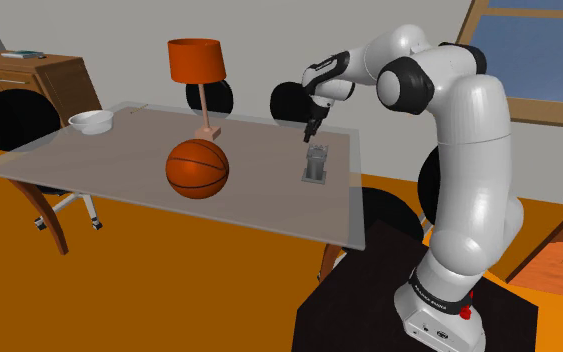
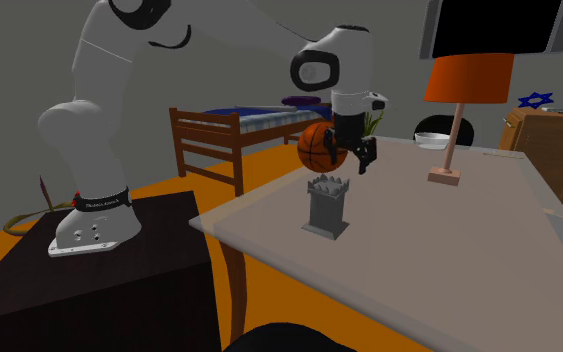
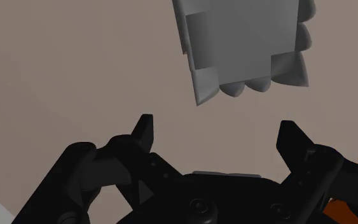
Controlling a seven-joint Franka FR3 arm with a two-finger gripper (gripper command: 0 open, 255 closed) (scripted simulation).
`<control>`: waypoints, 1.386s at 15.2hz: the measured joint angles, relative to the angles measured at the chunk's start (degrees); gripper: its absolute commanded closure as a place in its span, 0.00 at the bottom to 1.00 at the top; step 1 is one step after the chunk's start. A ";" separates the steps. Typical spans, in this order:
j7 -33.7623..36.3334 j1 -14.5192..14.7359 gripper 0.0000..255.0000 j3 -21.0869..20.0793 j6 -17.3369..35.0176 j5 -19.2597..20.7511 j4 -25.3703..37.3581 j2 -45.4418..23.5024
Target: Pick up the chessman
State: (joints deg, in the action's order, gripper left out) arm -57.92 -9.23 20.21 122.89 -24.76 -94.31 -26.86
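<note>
The chessman point(image 1: 315, 163) is a grey rook with a notched crown, standing upright on the table near the edge closest to the arm's stand. It also stands in the second exterior view point(image 2: 327, 205). My black gripper point(image 1: 309, 131) hangs a little above it, pointing down, and is open point(image 2: 352, 160). In the wrist view the fingers stand wide apart around my gripper point(image 3: 217, 127) with nothing between them. The rook's crown point(image 3: 244, 48) lies beyond the fingertips and is not touched.
An orange basketball point(image 1: 197, 168) rests on the translucent table point(image 1: 259, 215) to the shoulder view's left of the rook. Behind it stands a lamp point(image 1: 196, 65) with an orange shade, and a white bowl point(image 1: 91, 122) sits at the far corner. Dark chairs ring the table.
</note>
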 measured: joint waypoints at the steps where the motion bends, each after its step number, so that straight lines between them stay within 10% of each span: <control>1: -0.20 -0.10 0.00 -0.12 0.35 -0.23 0.11 -0.48; 6: -1.44 -0.50 0.00 -0.76 2.95 -1.49 -0.64 -2.53; 7: -1.51 -0.49 1.00 -0.81 3.21 -1.57 -0.82 -2.63; 21: -0.83 -0.34 1.00 -0.54 1.78 -0.99 0.02 -1.92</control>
State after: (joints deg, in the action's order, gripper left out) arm -58.75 -9.57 19.68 124.67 -25.76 -94.29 -28.78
